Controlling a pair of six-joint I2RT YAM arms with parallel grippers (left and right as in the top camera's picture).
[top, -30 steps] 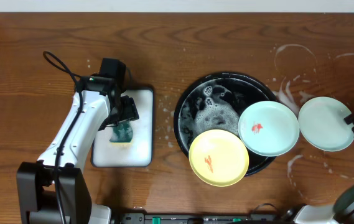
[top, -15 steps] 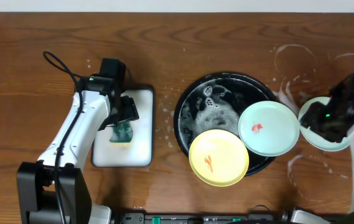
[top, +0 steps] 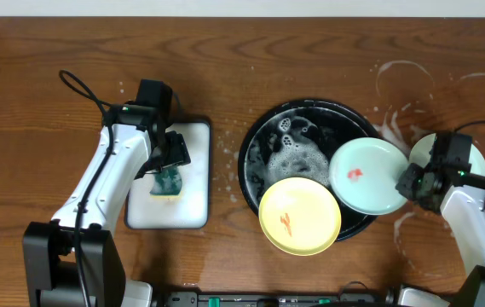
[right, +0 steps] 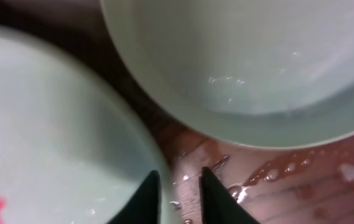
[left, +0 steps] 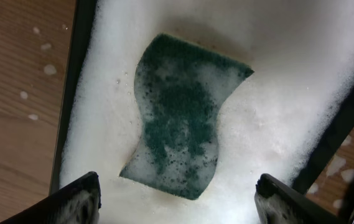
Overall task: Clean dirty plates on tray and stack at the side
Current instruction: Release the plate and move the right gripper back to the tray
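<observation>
Your right gripper (right: 179,174) is at the right rim of the smeared green plate (top: 363,175), which rests on the right rim of the black tray (top: 249,147), toward the bench's (top: 54,51) right edge. The jaws are narrow, almost together, with the plate's rim and wet wood showing in the slit. You cannot tell from the wrist view whether the rim is caught.

Check that before you lift. If the rim is not caught, open a little, set one finger over the rim and one under it, and close firmly. The plate looks wet, so it is likely to slip. Lift slowly and keep it level, clear of the clean green plate (right: 245,56) just beside it and of the yellow plate (top: 300,216) at the tray's front rim.

Your left gripper (left: 178,196) hangs wide open over the sponge (left: 180,124) on the foamy white tray (top: 193,205), holding nothing. Grip the sponge before you bring the plate across.

A second ago the right gripper sat at the bench's right edge with its jaws wider, and the clean plate lay fully in view. Now the arm covers most of that plate. The left arm, the sponge and the clean and yellow plates lie where they were, but the smeared plate has shifted slightly right.
</observation>
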